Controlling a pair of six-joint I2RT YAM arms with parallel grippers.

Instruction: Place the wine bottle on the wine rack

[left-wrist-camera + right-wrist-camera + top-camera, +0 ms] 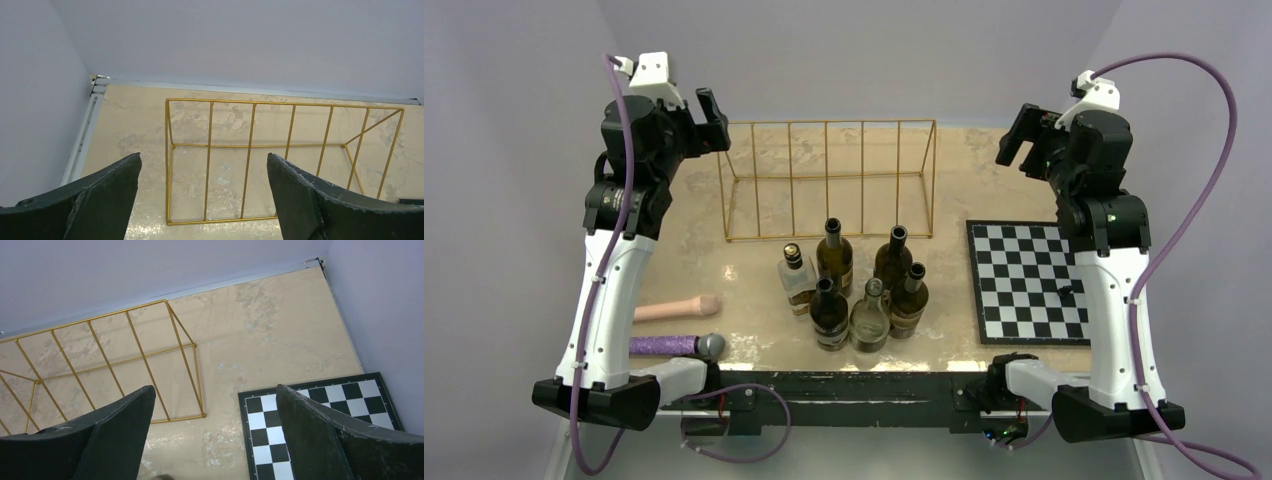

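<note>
The left tool (203, 160) is seen with its two dark fingers (100, 200) spread wide apart, one at each lower corner of the view. Beyond and between them, the wine rack (248, 146) of thin gold wire is set on the beige marbled table (125, 130), and it is divided into slots by upright bars. A metal rail (82, 135) is seen along the table's left edge, and a pale wall (225, 40) is seen behind

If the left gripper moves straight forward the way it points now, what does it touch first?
Probably the thin gold wire rack, framed between the open left gripper's fingers. Depth is unclear; the beige table under it could come first.
</note>
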